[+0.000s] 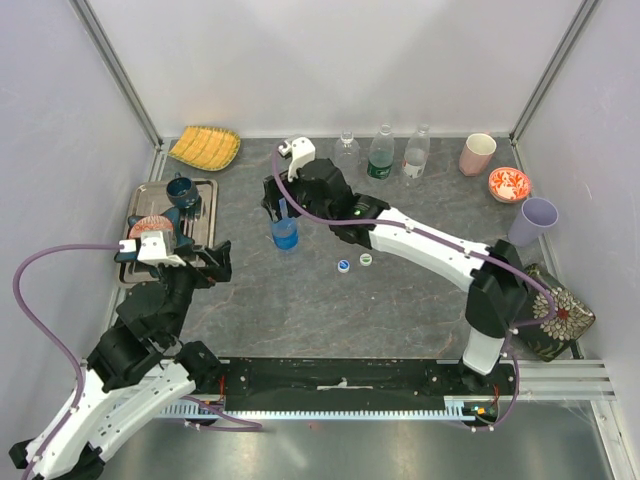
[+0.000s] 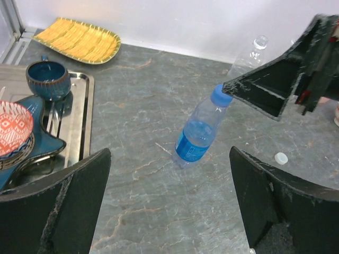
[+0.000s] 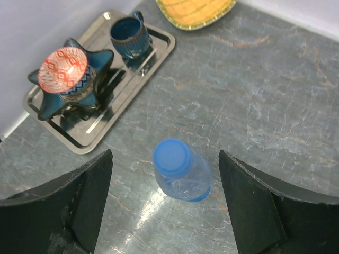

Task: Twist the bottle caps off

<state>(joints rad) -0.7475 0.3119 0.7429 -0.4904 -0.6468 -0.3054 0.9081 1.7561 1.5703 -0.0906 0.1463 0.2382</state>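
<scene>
Jaws stand wide on the left pincer (image 2: 169, 159), holding nothing, with the blue bottle (image 2: 196, 135) upright ahead of it and well apart. Its blue cap (image 3: 171, 156) is still on, directly beneath the right pincer (image 3: 165, 159), which is likewise spread, one finger to each side and neither touching. The bottle looks light and thin-walled, likely to dent, tip or spin, so I would grip the hard cap by its rim and steady the body at the label.

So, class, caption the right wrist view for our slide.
Open right gripper poised over the blue bottle, its blue cap still on.
</scene>
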